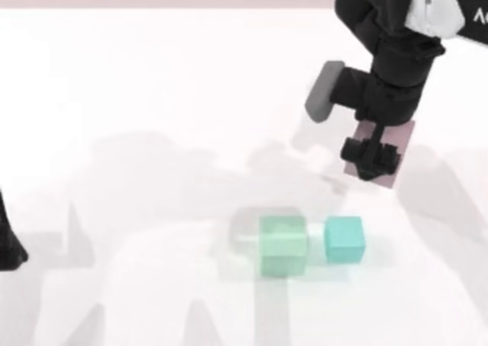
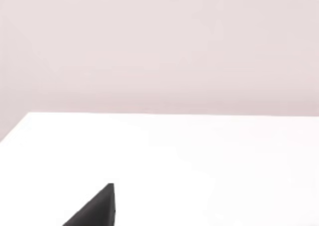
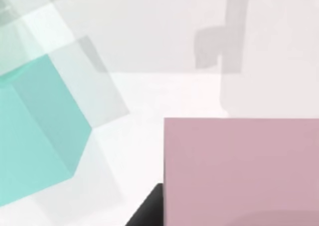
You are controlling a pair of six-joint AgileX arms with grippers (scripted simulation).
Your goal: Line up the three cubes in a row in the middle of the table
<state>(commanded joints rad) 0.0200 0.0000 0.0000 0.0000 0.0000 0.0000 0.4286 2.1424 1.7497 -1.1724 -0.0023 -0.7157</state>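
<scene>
- Right tool (image 1: 371,157), in the upper right of the top view, is clamped on the pink cube (image 1: 396,152), its dark fingers straddling the block from above; the cube looks to hang above the table rather than rest on it, judging by the pale shadow spread beneath.
- Mint-green cube (image 1: 283,245) and turquoise cube (image 1: 344,238) sit side by side, just apart, at lower centre of the top view, already forming two places of a row.
- Pink cube is held up and to the right of the pair, well apart from them, likely so it can be carried over and set down at an open end of the line; the free spot to the right of the turquoise cube is nearest.
- In the right wrist view the pink cube (image 3: 239,171) fills the lower right, with the turquoise cube (image 3: 35,136) large at the left edge, so the load is close to the row.
- Left tool (image 2: 94,208) shows only as a dark tip in its own wrist view; whether it is open or closed cannot be told. That arm is parked at the left edge of the top view.
- Table (image 1: 152,94) is plain glossy white, crossed by soft grey shadows, with a pinkish strip along the top edge.
</scene>
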